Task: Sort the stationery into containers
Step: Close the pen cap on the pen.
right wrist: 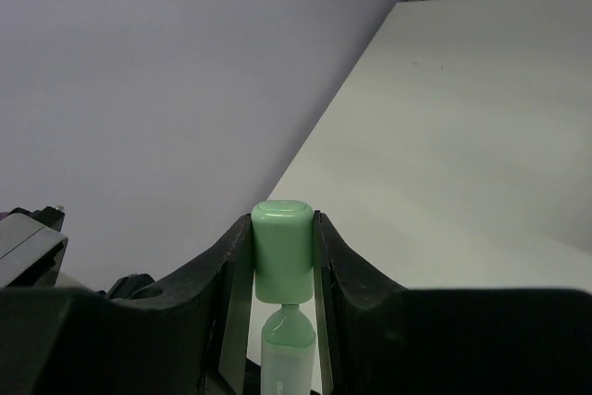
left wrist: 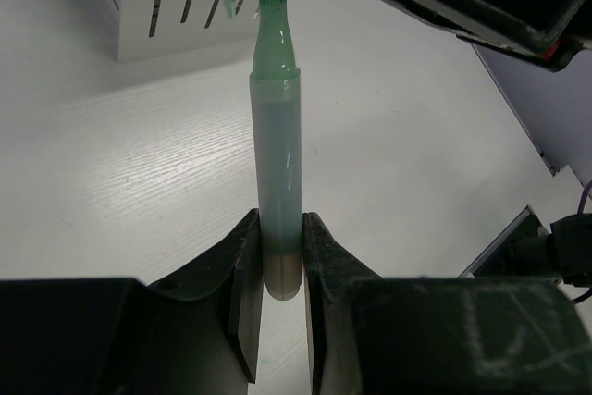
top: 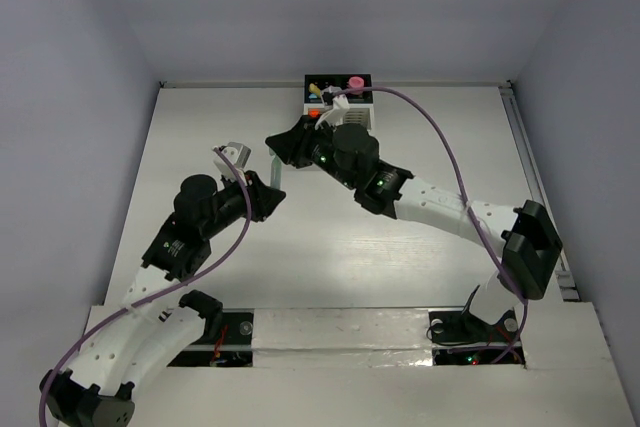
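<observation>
1. At the middle of the far edge of the bench (top: 420,247) stands the organizer (top: 358,115). A pink piece (top: 354,80) and a yellow piece (top: 316,87) poke out of it, so some of your sorting looks done.
2. Just in front of the organizer, up in the air over the bench, is the green highlighter (left wrist: 277,164). It is not in any box yet.
3. Your left fingers (left wrist: 239,275) are pinching the bottom end of the green highlighter.
4. Your right fingers (right wrist: 231,270) are pinching its cap (right wrist: 282,247). The cap sits right above the tip and in line with it. It is not pushed on, because you can see the dark nib between them.
5. I think you are busy with the cap. I cannot tell if it is going on or coming off.
6. From the top, I see no other loose pieces on the bench, but your arms hide part of it. This may be one of the last pieces.
7. What is left, I think: finish with the cap, then drop the green highlighter into a box of the organizer.
</observation>
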Action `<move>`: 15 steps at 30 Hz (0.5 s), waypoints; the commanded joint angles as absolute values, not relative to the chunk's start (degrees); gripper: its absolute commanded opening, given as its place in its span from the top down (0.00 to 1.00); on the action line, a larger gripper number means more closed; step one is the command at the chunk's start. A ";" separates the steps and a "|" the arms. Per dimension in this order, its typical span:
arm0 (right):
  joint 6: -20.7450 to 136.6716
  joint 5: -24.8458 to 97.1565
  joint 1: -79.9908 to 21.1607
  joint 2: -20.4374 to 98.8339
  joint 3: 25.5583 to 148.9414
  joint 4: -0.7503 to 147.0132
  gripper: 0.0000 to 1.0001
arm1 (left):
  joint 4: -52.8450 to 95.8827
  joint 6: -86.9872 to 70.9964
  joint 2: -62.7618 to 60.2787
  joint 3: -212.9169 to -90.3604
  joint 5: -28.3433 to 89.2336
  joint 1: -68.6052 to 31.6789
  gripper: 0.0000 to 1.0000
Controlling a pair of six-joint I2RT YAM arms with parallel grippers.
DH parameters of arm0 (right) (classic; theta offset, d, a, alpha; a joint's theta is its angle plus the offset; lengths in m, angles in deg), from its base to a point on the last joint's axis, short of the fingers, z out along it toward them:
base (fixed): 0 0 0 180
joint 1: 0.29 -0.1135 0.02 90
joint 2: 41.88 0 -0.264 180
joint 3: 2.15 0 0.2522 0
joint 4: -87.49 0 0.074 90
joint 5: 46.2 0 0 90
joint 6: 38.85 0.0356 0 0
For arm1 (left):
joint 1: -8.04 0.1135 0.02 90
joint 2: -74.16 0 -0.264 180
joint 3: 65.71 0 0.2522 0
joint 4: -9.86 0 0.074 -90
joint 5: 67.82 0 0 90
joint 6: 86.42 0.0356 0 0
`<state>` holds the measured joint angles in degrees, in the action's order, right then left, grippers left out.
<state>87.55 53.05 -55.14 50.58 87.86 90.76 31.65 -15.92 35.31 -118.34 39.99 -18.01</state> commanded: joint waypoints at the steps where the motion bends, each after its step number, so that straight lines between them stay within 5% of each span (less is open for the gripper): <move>1: 87.18 54.34 -56.01 50.14 89.40 93.24 1.00 | 30.48 -15.40 36.46 -117.79 39.32 -18.24 1.00; 15: 85.43 58.91 -58.74 49.26 87.55 93.50 1.00 | 31.71 -16.01 38.39 -118.32 33.53 -18.24 1.00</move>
